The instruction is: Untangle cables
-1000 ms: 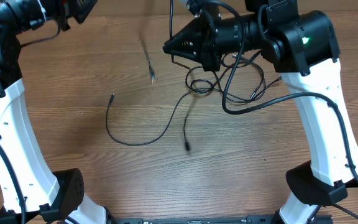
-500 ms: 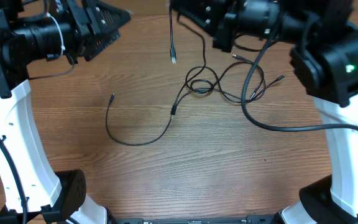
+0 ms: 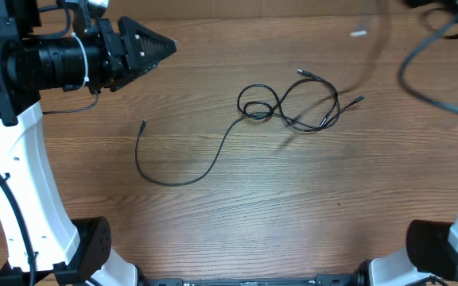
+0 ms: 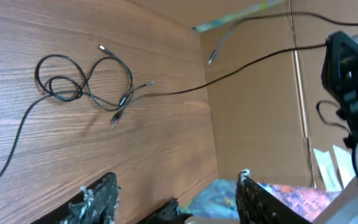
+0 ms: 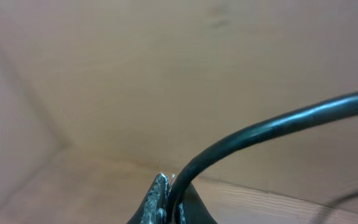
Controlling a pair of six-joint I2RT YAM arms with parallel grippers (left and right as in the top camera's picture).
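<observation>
Task partly done at best, by my read. Right claw (image 5: 169, 196) is clenched on one black cord (image 5: 260, 127), which arcs up and away from its tips; the claw itself is off the overhead view. From the left wrist view that cord hangs free in the air, its loose end in front of the pile.

Left claw (image 3: 169, 49) is released, fingers apart, nothing between them, hovering above the table (image 3: 293, 214).

The rest of the cables sit out ahead of the left claw's tips, well apart from them. There is a knot (image 3: 259, 105) of two or three overlapping loops, with two small plugs (image 3: 302, 73) poking out on its far side. A long tail (image 3: 181, 181) curves from the knot back toward the left claw, its end lying below and nearer to it.

Left to do: loosen the knot and lay the cords apart.

Look: thin, limp, glossy black, flat on the wood.
</observation>
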